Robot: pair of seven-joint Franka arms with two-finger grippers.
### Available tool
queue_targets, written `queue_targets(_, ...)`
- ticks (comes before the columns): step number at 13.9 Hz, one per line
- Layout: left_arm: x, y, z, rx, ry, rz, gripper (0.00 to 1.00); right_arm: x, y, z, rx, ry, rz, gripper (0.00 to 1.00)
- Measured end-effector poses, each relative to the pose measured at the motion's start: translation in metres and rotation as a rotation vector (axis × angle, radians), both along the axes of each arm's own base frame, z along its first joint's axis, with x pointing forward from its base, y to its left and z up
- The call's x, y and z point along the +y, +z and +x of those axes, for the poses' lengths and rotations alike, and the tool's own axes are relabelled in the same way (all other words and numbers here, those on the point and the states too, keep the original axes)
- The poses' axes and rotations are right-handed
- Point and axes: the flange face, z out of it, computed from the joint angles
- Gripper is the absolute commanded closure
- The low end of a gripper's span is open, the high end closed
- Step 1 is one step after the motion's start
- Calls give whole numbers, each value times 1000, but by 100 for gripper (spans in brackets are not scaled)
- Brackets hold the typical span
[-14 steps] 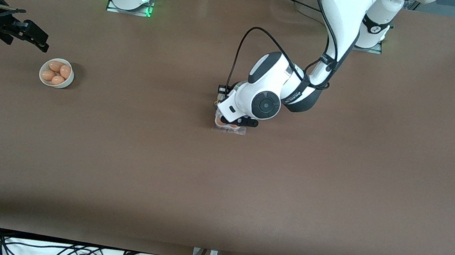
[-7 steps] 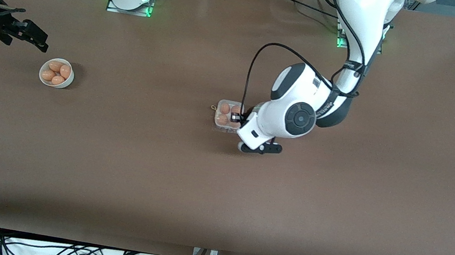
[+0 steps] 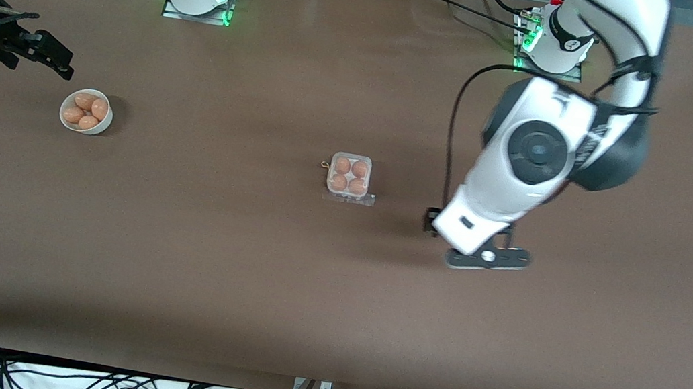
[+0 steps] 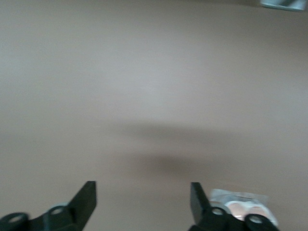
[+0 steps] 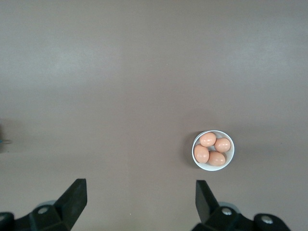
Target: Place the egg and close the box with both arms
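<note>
The box (image 3: 349, 178) is a small white carton at the table's middle, with eggs (image 3: 349, 175) in all its cells and the clear lid lying down over them. It also shows in the left wrist view (image 4: 243, 209). My left gripper (image 3: 487, 258) is open and empty, up over bare table beside the box toward the left arm's end. In its own view the left gripper (image 4: 143, 202) has nothing between the fingers. My right gripper (image 3: 57, 57) is open and empty, waiting above the table near the bowl, as its own view (image 5: 139, 199) shows.
A round white bowl (image 3: 104, 123) with several eggs stands toward the right arm's end of the table; it also shows in the right wrist view (image 5: 231, 144). Both arm bases stand along the table's edge farthest from the front camera. Cables hang past the nearest edge.
My left gripper has lifted off the box and swung away toward the left arm's end, uncovering the box. The right arm has not moved.
</note>
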Motion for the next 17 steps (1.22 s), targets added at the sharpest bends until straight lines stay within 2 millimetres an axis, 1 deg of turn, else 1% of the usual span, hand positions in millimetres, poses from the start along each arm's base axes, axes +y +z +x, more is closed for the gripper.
queue_targets(2,63,13,13,37,-7,0,0,1,0,0,0,1,0,0)
queue_targets(4,111,25,20,60,-17,-4,0,1,0,0,0,1,0,0)
queue_targets(8,168,49,26,54,16,27,0,1,0,0,0,1,0,0)
queue_targets(9,186,57,27,47,6,31,0,1,0,0,0,1,0,0)
queue_targets(11,230,77,23,33,-40,16,0,1,0,0,-1,1,0,0)
queue_targets(13,273,97,10,30,-82,-15,0,1,1,0,-1,1,0,0)
queue_targets(14,287,102,2,30,-88,-36,0,1,1,0,-2,1,0,0)
queue_targets(15,294,105,-6,29,-92,-56,0,1,1,0,-2,1,0,0)
queue_targets(16,298,105,-12,28,-102,-58,0,1,1,0,-2,1,0,0)
queue_targets(17,298,104,-17,30,-117,-44,0,1,1,0,-2,1,0,0)
